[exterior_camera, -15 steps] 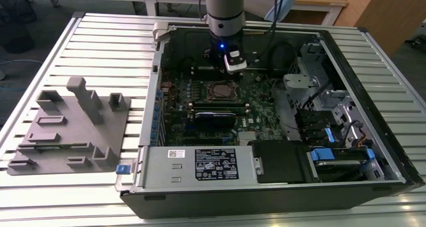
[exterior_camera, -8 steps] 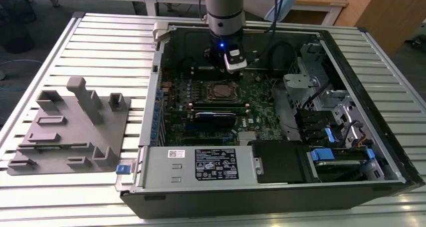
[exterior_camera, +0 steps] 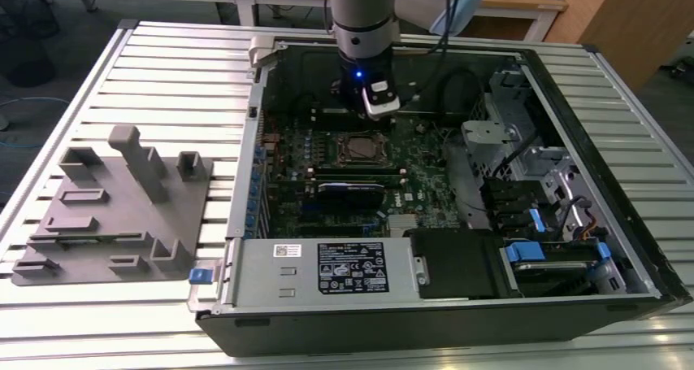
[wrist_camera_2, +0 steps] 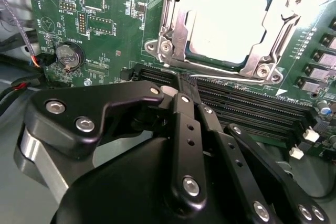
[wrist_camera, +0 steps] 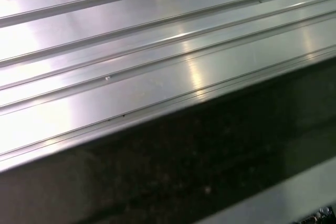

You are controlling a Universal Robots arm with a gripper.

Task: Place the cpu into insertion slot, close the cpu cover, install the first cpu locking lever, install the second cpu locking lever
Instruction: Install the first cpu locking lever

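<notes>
Okay, exterior view, bottom of frame first: an open computer case (exterior_camera: 434,329) lies on a slatted metal table (exterior_camera: 162,69), with a power supply box (exterior_camera: 325,268) along the case's near edge, lower centre. A grey fixture block (exterior_camera: 119,207) sits on the table at the exterior view's left, apart from the case. Mid-frame is the green board (exterior_camera: 423,167), with the insertion slot (exterior_camera: 358,149) at centre. Just above the slot in the frame, the gripper (exterior_camera: 382,110) hangs under the arm (exterior_camera: 363,12) at top centre. It is over the board, near the slot's far side.

In the second wrist view the gripper (wrist_camera_2: 181,83) is closed, fingers (wrist_camera_2: 181,124) pressed together, tips over the black memory slots (wrist_camera_2: 252,103). Beyond them the cpu (wrist_camera_2: 226,22) sits in the slot, silver face up, with the cpu cover (wrist_camera_2: 176,24) lying down around it. A coin battery (wrist_camera_2: 68,56) sits off to one side on the board.

The first wrist view has table ribs and a dark case wall (wrist_camera: 184,177).
</notes>
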